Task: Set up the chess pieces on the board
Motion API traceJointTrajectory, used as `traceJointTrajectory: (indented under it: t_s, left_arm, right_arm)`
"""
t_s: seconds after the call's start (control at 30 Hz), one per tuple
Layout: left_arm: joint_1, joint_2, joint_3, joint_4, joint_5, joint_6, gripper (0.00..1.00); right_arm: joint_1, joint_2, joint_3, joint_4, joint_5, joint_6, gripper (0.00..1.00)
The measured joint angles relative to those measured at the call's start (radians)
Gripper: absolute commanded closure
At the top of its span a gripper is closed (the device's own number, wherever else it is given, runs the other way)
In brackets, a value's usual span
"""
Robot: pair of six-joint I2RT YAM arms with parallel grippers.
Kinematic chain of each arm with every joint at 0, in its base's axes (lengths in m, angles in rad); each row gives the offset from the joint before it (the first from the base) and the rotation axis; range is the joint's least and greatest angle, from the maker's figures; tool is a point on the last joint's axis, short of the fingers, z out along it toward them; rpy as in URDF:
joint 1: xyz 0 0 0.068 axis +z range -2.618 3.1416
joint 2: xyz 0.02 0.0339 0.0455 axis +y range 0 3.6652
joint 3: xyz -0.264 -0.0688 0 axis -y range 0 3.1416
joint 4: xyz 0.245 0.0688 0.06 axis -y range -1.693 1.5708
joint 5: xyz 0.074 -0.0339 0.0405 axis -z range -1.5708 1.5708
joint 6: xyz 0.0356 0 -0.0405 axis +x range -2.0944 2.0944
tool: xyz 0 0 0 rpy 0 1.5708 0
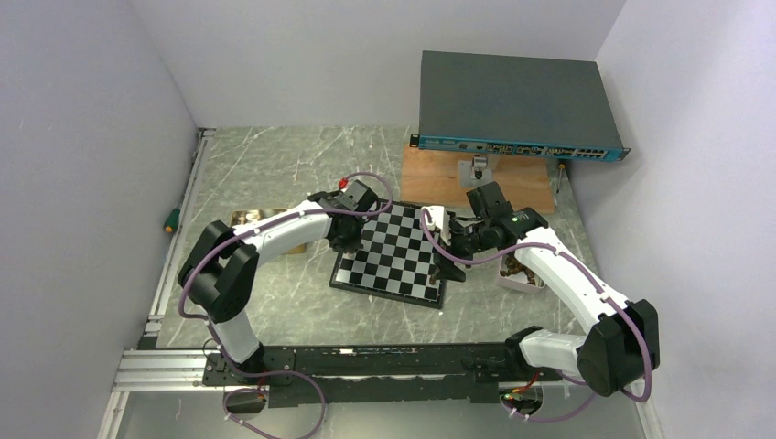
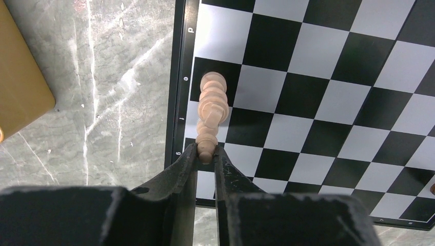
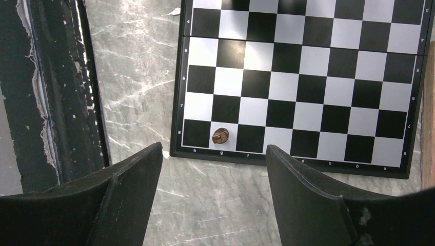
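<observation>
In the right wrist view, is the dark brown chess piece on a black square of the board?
No, the dark brown chess piece is on a white square in the edge row of the board.

The board (image 2: 318, 97) is smooth and glossy. The pale chess piece (image 2: 211, 110) is matt turned wood; the dark chess piece (image 3: 220, 136) looks varnished. The table (image 2: 102, 92) is polished, veined grey stone.

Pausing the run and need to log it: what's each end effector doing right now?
Left end effector: closed on a light chess piece.
Right end effector: open, empty.
</observation>
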Motion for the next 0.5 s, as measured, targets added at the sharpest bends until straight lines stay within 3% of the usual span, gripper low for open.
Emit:
traceJointTrajectory:
  t_s: [0.5]
  left_arm:
    - [0.006,0.012,0.014,-0.009,0.000,0.000,0.58]
  right_arm:
    - [0.000,0.000,-0.002,0.000,0.000,-0.004,0.23]
